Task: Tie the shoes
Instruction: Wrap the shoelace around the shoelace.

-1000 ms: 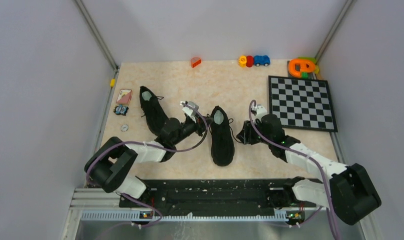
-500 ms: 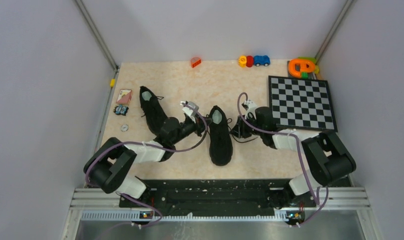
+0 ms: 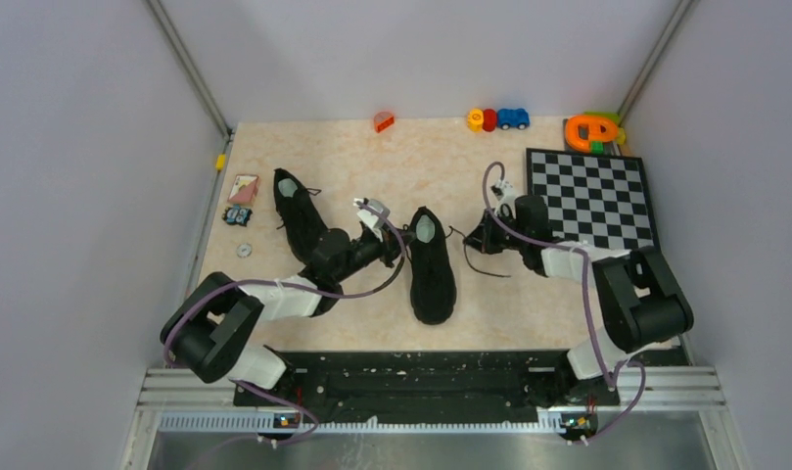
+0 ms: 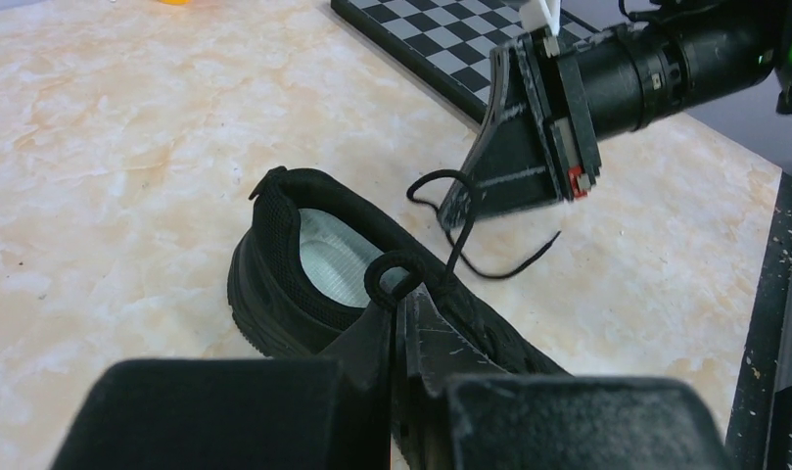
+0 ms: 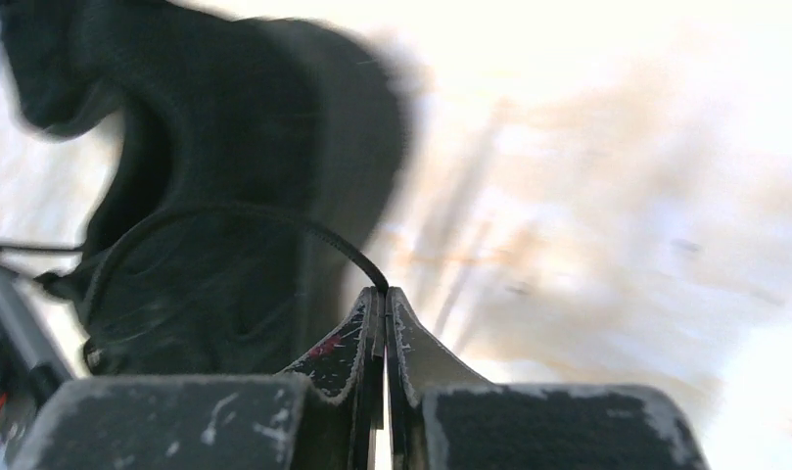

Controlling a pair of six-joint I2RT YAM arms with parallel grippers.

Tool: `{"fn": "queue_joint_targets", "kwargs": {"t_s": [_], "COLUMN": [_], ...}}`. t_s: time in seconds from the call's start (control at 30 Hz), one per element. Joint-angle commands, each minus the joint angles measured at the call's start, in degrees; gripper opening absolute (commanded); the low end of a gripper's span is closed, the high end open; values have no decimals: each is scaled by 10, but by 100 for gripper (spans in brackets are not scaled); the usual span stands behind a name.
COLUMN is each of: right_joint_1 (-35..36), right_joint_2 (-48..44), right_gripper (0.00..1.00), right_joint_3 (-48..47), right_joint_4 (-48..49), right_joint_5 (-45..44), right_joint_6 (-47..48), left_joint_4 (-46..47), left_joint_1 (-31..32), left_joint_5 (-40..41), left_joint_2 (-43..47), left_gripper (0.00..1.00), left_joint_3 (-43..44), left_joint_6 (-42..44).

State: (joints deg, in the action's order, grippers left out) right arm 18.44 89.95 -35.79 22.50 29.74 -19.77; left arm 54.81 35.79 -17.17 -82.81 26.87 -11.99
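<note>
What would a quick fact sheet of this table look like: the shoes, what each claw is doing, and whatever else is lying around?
Setting: tan table, two robot arms
Middle shoe: black, not yet tied
Left shoe: black, partly under the left arm
Left gripper: shut, pinching a lace loop above the middle shoe's tongue
Right gripper: shut on a lace strand beside that shoe
Also there: chessboard; small toys at the far edge
</note>
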Motion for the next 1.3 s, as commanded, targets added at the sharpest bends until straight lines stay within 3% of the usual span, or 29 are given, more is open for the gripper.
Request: {"fn": "queue_joint_targets", "kwargs": {"t_s": [0.0,0.07,0.17,0.3,0.47,0.63,0.8,0.97,1.27], "right_joint_1": [-44,-44,-44,-44,-44,-14,68,78,84], "right_joint_2": [-71,-104,-122,-126,-188,-227,-217,-132,-11], "right_gripper": [0,0,0,36,61,64,64,63,63], "right_joint_3": [-48,-57,-78,-101,-49,46,59,76,63], "right_joint_4": [-135,-174,-208,-247,-200,-88,-78,63,156], "right_joint_5": [-173,-264,-331,-340,-300,-284,-404,-381,-379], "right_joint_6": [16,32,48,31,-103,-388,-574,-646,-701], "left_joint_4": [0,-2,-4,-4,-4,0,4,-5,-24], "left_joint_1": [-3,-3,-3,-3,-3,-4,-3,-3,-4], "left_joint_5": [-8,-8,-12,-15,-25,-35,-37,-33,-27], "left_joint_2": [26,28,27,26,23,18,17,28,37], "left_gripper": [0,0,0,0,0,0,0,0,0], "left_joint_3": [11,12,15,15,13,14,11,9,12], "left_joint_6": [13,14,16,19,28,34,35,46,64]}}
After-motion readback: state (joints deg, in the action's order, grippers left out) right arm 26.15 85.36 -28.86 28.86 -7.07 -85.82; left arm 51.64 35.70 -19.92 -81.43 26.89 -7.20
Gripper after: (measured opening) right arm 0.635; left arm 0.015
